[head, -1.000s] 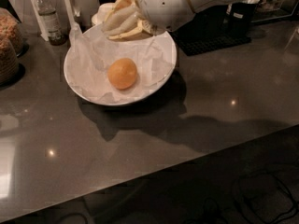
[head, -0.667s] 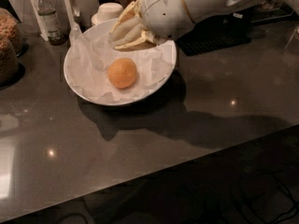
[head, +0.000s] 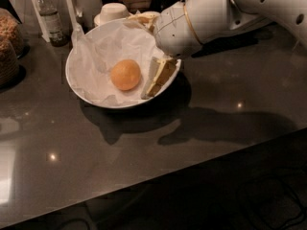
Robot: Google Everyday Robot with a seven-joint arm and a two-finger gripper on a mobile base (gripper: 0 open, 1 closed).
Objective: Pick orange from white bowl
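The round, dimpled orange (head: 125,74) rests on crumpled paper (head: 103,47), just beside the gripper (head: 156,78) and seemingly untouched; the wide white bowl (head: 70,83) sits upright beneath the gripper.

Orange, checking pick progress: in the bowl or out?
In. The orange lies on paper inside the bowl; the gripper is beside it.

**Along the counter's edges**

We see a capped bottle (head: 48,18) near the far left corner of the counter (head: 144,147), a small upturned bowl (head: 113,11) by its far edge, and a jar (head: 7,51) at its left edge. The gripper (head: 158,78) hangs toward the far edge.
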